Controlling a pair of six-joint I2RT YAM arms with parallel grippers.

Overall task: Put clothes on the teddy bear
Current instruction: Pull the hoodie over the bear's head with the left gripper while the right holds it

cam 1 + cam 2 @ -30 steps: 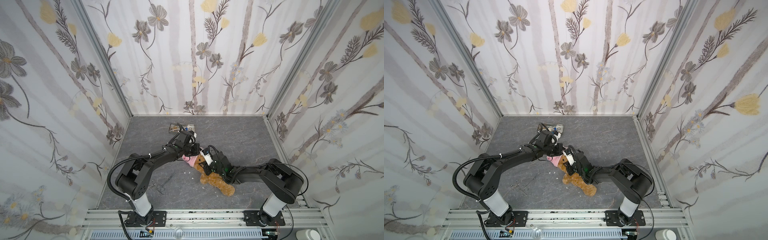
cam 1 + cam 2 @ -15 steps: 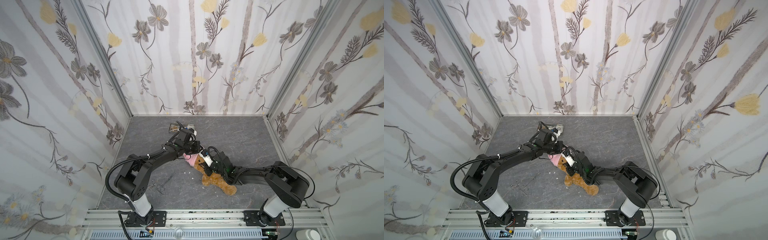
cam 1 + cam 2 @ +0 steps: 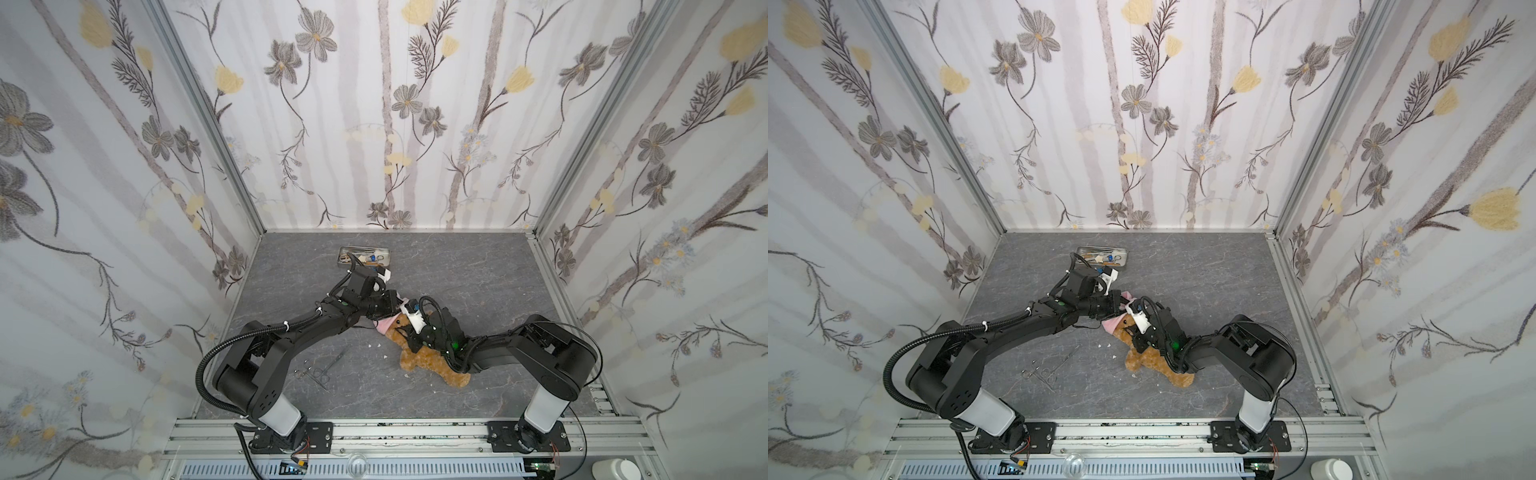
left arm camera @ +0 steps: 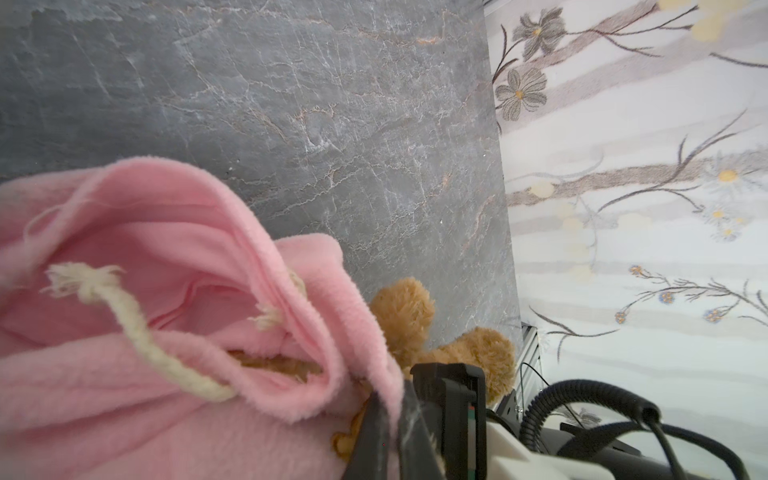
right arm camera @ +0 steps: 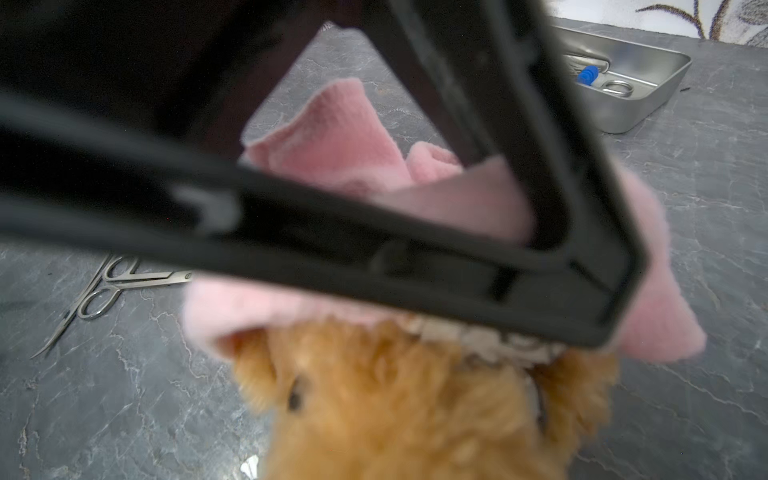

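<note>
I had the small fluffy golden-brown plush teddy bear [image 3: 415,359] lying on the grey stone-patterned worktop [image 3: 478,282] between the two arms, legs toward the rail and head under the pink fleece garment [image 3: 384,324]. In the right wrist view the fabric sat across its crown, above the dark eye. The right pincer [image 5: 598,316] was clenched on the hem of that garment, right over the bear's head. The left pincer [image 3: 390,309] was clenched as well, with fleece bunched at its tip and the opening held agape before its camera, so I judged it to be gripping the other edge, as its fingertips were in sight. I took the bear for light and squashy: it would slide or roll on the smooth slab rather than resist, and its curly pile would drag against the fleece. The garment looked soft, stretchy and limp, with a frayed cream drawstring [image 4: 137,332] that might snag. I reckoned the hem was the place to hold, on opposite sides and not the cord, and the bear's torso if it needed pinning
</note>
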